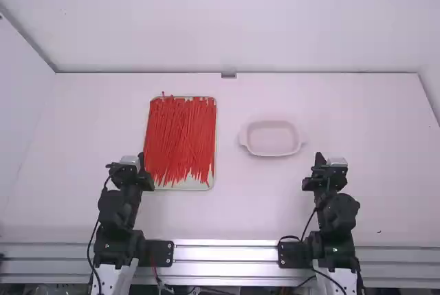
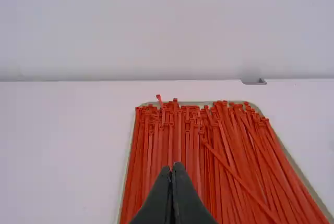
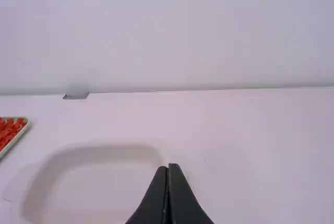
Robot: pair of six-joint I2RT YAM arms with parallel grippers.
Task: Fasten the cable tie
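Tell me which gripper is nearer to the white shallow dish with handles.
Right. The right gripper is close to the white shallow dish, on its near right side; the left gripper is farther off, at the near left corner of the tray of red cable ties.

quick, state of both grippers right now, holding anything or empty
left gripper: closed, holding nothing.
right gripper: closed, holding nothing.
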